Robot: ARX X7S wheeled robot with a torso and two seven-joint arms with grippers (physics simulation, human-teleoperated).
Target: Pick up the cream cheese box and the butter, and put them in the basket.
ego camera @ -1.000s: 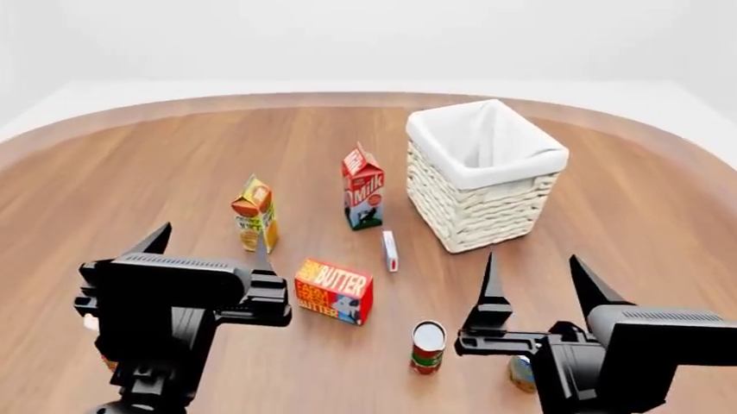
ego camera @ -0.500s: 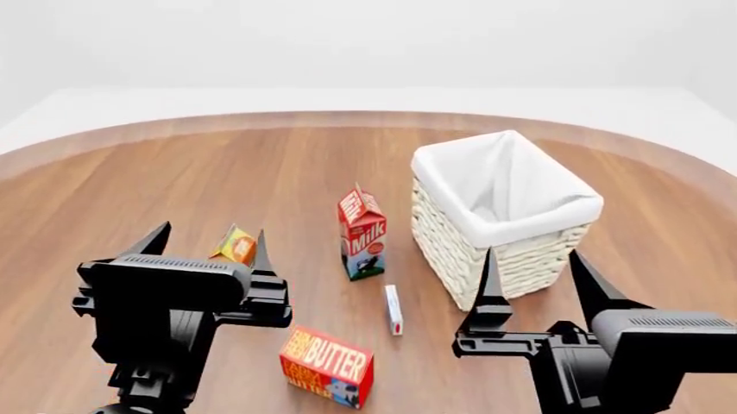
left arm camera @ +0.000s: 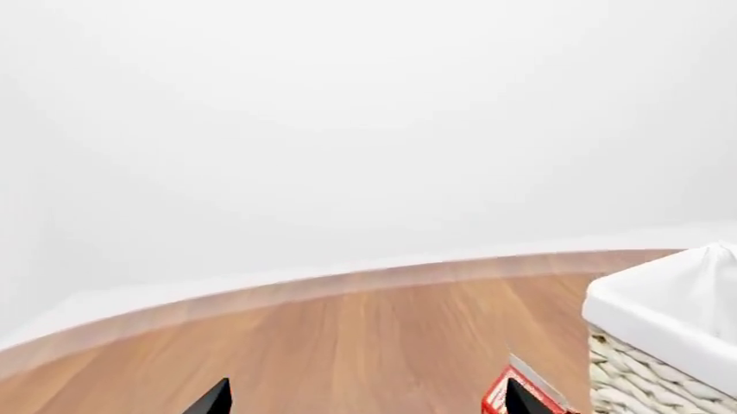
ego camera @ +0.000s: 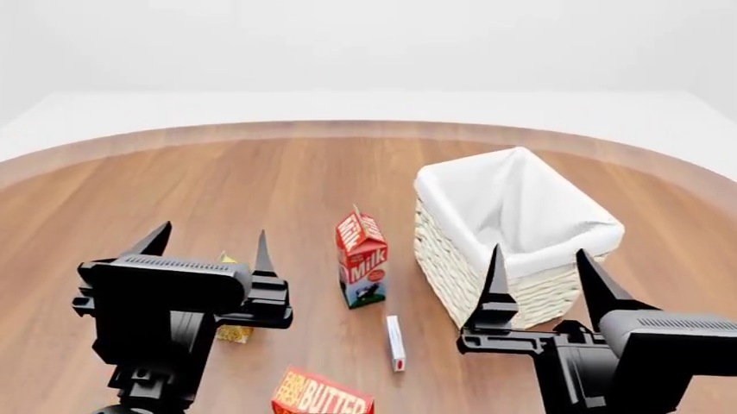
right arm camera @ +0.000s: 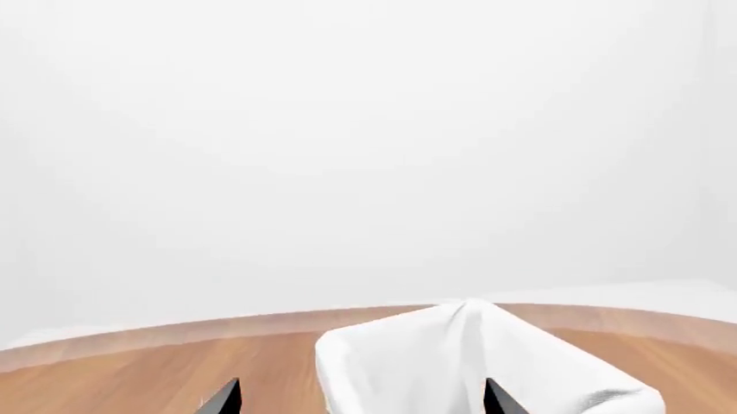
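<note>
Head view: the cream cheese box [ego camera: 395, 342] lies below and between both open, empty pincers, long axis pointing away from the robot; the right gripper [ego camera: 539, 274] looks slightly nearer than the left gripper [ego camera: 207, 248]

slim white cream cheese box [ego camera: 395, 341] flat nr white wicker basket [ego camera: 461, 263]; red-orange butter [ego camera: 321, 403] at frame btm

Basket [ego camera: 541, 285] right of milk carton [ego camera: 362, 269], cream cheese box [ego camera: 395, 342] in front, butter [ego camera: 323, 402] nearest.
</note>
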